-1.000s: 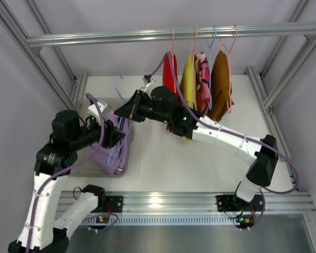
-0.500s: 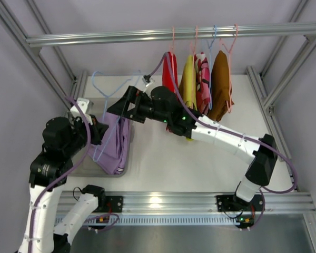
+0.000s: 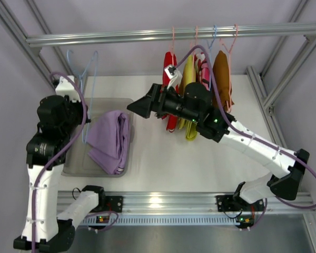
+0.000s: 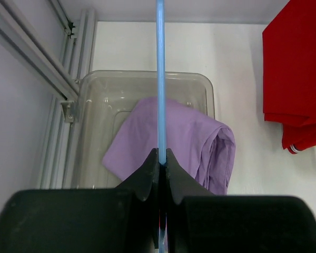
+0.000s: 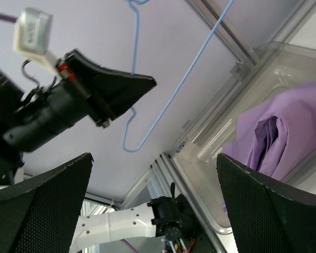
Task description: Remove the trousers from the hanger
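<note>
The lilac trousers [image 3: 111,139] lie folded in the clear tray [image 3: 76,163], free of the hanger; the left wrist view shows them below the jaws [image 4: 184,137]. My left gripper [image 3: 79,108] is raised above the tray's left side and is shut on the thin blue hanger [image 4: 160,79], which hangs bare. My right gripper [image 3: 138,107] hovers open just right of the tray, with nothing between its fingers [image 5: 52,211]. Red trousers [image 3: 169,79] and yellow-green trousers [image 3: 188,79] hang from hangers on the rail.
A metal rail [image 3: 121,36] crosses the back; a patterned garment [image 3: 203,68] and a brown one [image 3: 221,79] also hang there. Frame posts [image 3: 52,79] stand close to the tray's left side. White tabletop [image 3: 163,158] lies between the tray and the hanging clothes.
My left gripper closed on the blue hanger and took it from my right gripper, moving it up and left, while the lilac trousers stayed in the tray. My right gripper opened and drew back to the right.
</note>
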Motion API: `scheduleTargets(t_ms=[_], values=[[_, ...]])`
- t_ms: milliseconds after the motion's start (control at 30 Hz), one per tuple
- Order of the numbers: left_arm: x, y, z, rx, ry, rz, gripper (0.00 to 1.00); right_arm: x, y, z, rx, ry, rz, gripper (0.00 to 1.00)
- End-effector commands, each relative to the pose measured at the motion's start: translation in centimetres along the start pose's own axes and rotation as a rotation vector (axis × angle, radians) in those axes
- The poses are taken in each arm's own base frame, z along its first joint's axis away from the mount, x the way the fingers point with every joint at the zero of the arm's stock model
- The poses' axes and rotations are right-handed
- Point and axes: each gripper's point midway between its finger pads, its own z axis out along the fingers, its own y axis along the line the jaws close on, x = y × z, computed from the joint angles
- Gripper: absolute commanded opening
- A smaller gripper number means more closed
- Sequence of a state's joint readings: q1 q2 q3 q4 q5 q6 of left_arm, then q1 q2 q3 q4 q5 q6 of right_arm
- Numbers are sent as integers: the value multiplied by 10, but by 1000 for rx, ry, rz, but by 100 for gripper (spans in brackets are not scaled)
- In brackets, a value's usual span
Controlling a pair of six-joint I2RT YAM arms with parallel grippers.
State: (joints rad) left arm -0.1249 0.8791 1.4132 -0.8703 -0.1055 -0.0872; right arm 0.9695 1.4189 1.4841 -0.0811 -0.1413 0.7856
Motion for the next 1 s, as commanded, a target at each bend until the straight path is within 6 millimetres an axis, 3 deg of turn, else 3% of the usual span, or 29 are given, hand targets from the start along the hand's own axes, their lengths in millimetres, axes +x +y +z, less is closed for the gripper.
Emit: scheduleTargets(t_ms=[0, 200, 233, 467, 500, 567, 633, 667, 967], values=[[-37, 1, 2, -1, -52, 48, 0, -29, 14, -19, -82, -57, -58, 100], [-51, -7, 22, 90, -10, 76, 0, -36, 5, -34, -87, -59, -57, 99], [-58, 8, 25, 58, -12, 62, 0, -35, 4, -36, -90, -58, -61, 99], [-88, 57, 33, 114, -41, 14, 0, -34, 0, -43, -104, -35, -69, 99], [-83, 74, 42, 91, -9, -9, 0, -35, -1, -45, -104, -37, -70, 99], [-90, 83, 42, 107, -15, 1, 0, -33, -4, -46, -104, -31, -66, 99], [-84, 108, 52, 87, 21, -31, 0, -31, -6, -48, -103, -27, -64, 99], [-90, 109, 52, 112, 10, -14, 0, -31, -8, -48, -99, -26, -66, 99], [-72, 136, 88, 139, 89, 2, 0, -32, -10, -47, -115, -34, -78, 99]])
